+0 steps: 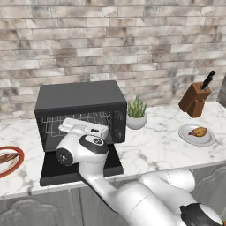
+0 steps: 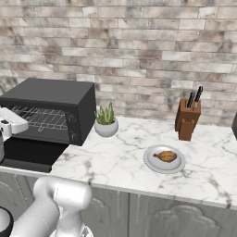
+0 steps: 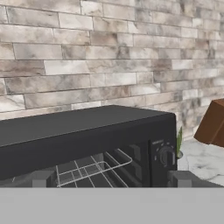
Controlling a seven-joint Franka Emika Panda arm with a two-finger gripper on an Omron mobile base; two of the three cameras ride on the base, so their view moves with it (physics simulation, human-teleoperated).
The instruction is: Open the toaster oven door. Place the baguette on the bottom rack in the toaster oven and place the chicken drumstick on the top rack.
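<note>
The black toaster oven (image 1: 79, 99) stands on the marble counter. Its door (image 1: 79, 170) lies folded down flat in front of it. Silver wire racks (image 1: 77, 121) show in the open cavity; I cannot tell top from bottom. My gripper (image 3: 111, 179) is open and empty, level with the oven's upper front edge, with a wire rack (image 3: 94, 170) just ahead. The hand (image 1: 84, 128) hovers over the lowered door. The baguette (image 1: 6, 158) lies on a red-rimmed plate (image 1: 15, 167) at far left. The chicken drumstick (image 2: 167, 156) rests on a grey plate (image 2: 150, 162) to the right.
A small potted plant (image 1: 137, 115) stands right beside the oven's right side. A brown knife block (image 1: 194, 100) sits at the back right against the brick wall. The oven's knobs (image 3: 165, 156) are on its right front. Bare marble lies between plant and grey plate.
</note>
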